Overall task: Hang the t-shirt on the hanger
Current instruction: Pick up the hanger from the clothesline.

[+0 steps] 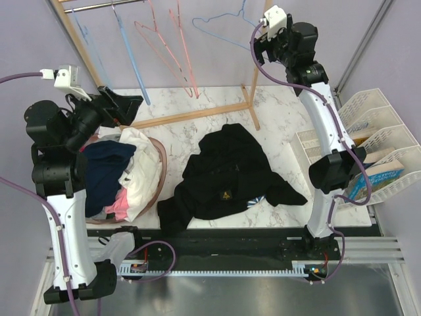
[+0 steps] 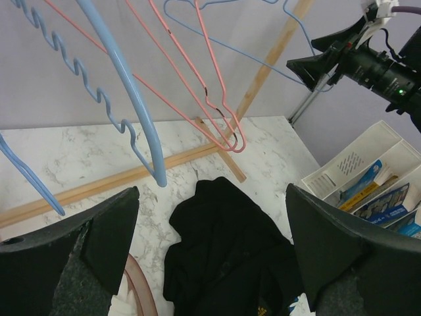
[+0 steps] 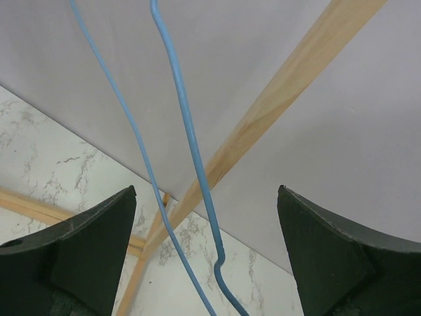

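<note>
The black t-shirt (image 1: pixel 227 174) lies crumpled in the middle of the marble table, its yellow emblem facing up; it also shows in the left wrist view (image 2: pixel 230 250). The thin light-blue wire hanger (image 1: pixel 220 34) hangs on the wooden rack at the back right. My right gripper (image 1: pixel 261 45) is raised and open at the hanger's right end. In the right wrist view the hanger's wires (image 3: pixel 187 131) run between the wide-open jaws of that gripper (image 3: pixel 207 260), untouched. My left gripper (image 1: pixel 120 105) is open and empty above the basket's far edge, left of the shirt (image 2: pixel 210 263).
A round basket (image 1: pixel 160 172) at the left holds navy, white and pink clothes. The wooden rack (image 1: pixel 191 115) also carries two pink wire hangers (image 1: pixel 164 52) and a blue wavy hanger (image 1: pixel 128 52). White organiser trays (image 1: pixel 381 145) with books stand at the right.
</note>
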`<state>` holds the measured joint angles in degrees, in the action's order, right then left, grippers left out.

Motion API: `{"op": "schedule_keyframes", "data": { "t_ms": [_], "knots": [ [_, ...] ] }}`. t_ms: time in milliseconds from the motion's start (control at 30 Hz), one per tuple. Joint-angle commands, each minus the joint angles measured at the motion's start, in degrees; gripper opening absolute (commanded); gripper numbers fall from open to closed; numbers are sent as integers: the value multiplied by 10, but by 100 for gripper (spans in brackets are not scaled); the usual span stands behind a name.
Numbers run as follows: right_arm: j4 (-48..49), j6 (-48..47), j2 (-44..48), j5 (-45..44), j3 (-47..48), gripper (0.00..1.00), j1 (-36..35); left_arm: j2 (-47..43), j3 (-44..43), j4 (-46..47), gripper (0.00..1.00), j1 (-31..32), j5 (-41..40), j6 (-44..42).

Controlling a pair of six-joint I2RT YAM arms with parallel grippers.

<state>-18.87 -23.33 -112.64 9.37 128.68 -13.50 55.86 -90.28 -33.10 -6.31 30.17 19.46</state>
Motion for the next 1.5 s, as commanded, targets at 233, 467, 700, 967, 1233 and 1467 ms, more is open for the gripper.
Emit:
{"op": "schedule_keyframes", "data": {
  "t_ms": [233,467,700,967,1233,1467],
  "knots": [
    [82,-9,-8,-1,3,47,0,4,0,22,98,-2,4,-29],
    [105,-35,-6,-18,-15,0,-4,18,-4,27,98,-3,7,-18],
    [175,-32,27,-1,-78,0,-4,19,-1,30,99,-2,7,-14],
    [299,-7,82,-16,-188,0,-2,11,12,35,99,-2,4,-16],
    [321,18,77,-6,-183,0,-3,10,18,49,99,-2,3,-11],
    [284,-30,154,36,-271,0,0,2,22,49,99,-2,28,-43]
  ]
}}
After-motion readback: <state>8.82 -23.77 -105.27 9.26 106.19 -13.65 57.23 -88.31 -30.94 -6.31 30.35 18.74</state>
